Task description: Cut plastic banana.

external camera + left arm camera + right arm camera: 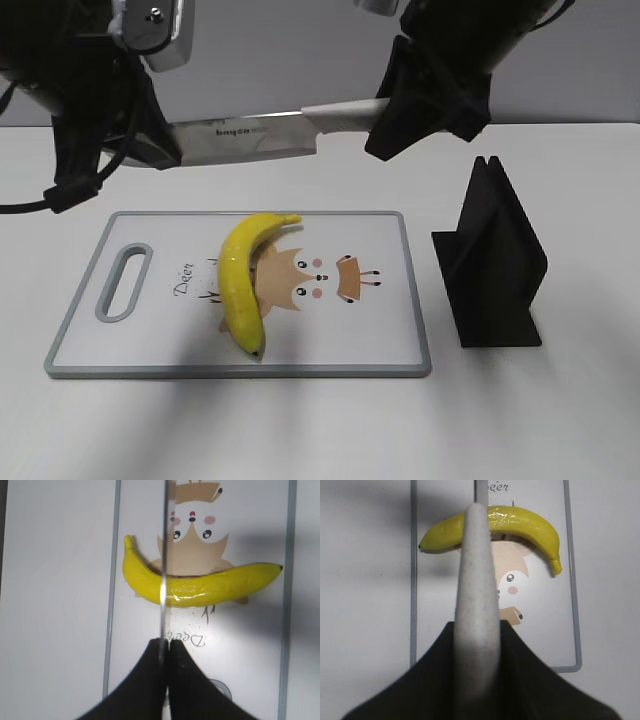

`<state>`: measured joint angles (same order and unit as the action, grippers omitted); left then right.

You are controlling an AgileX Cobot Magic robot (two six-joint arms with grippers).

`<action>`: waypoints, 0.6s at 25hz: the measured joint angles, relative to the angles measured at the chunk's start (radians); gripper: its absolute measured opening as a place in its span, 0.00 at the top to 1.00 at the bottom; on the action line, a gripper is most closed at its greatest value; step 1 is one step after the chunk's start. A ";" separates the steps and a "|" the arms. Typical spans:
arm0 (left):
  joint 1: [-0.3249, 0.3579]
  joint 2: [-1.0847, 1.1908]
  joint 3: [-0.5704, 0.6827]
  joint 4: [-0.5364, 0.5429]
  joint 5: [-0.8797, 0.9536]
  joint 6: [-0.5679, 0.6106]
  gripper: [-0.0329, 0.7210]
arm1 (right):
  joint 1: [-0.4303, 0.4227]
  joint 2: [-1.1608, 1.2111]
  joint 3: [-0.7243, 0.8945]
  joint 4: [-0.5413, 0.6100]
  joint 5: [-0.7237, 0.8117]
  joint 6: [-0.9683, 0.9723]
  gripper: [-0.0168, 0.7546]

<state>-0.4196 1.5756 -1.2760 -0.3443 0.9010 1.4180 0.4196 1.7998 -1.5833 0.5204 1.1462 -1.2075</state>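
The yellow plastic banana (pixel 243 277) lies whole on the white cutting board (pixel 390 330), stem to the back, dark tip to the front. It also shows in the left wrist view (pixel 200 586) and the right wrist view (pixel 520 522). A knife (pixel 245 137) hangs level in the air behind and above the board. My left gripper (pixel 158 148) is shut on the blade's tip end (pixel 163 555). My right gripper (pixel 385 118) is shut on the knife's white handle (pixel 477 595). The blade crosses over the banana in the left wrist view, and the handle does in the right wrist view.
A black knife stand (pixel 495 260) stands to the right of the board on the white table. The board has a grey rim (pixel 110 630), a handle slot (pixel 122 282) at its left end and a cartoon deer print (pixel 320 280).
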 joint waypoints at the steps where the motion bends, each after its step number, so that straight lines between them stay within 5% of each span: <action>1: 0.001 0.000 0.000 0.005 0.005 -0.001 0.95 | 0.000 0.010 0.000 0.002 -0.001 -0.001 0.74; 15: 0.008 0.148 0.000 0.026 0.009 -0.028 0.96 | 0.000 0.191 -0.002 -0.004 -0.025 -0.005 0.74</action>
<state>-0.4112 1.7234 -1.2760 -0.3179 0.9097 1.3904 0.4196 1.9904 -1.5853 0.5165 1.1215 -1.2128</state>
